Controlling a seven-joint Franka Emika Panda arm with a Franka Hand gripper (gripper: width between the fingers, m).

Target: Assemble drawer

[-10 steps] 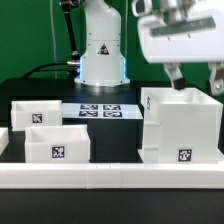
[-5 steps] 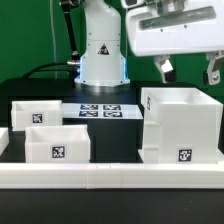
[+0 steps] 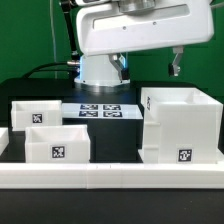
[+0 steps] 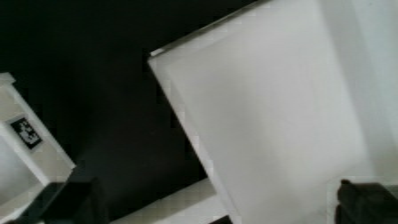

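The tall white casing (image 3: pixel 180 125) stands on the black table at the exterior view's right, its open top facing up. Two white open-top trays stand at the left, one in front (image 3: pixel 55 145) and one behind (image 3: pixel 35 113). My gripper (image 3: pixel 150 64) hangs open and empty above the casing's left part, well clear of it. In the wrist view the fingertips (image 4: pixel 71 200) stand wide apart around nothing, over a white casing wall (image 4: pixel 267 110). A tagged tray edge (image 4: pixel 22 135) shows at the side.
The marker board (image 3: pixel 100 110) lies flat behind the trays. The long low white border rail (image 3: pixel 110 178) runs along the front. The arm's white base (image 3: pixel 100 55) stands at the back with cables beside it.
My gripper has moved up and toward the exterior view's left, from over the casing's right side to over its left part. It stays open. The drawer parts have not moved.
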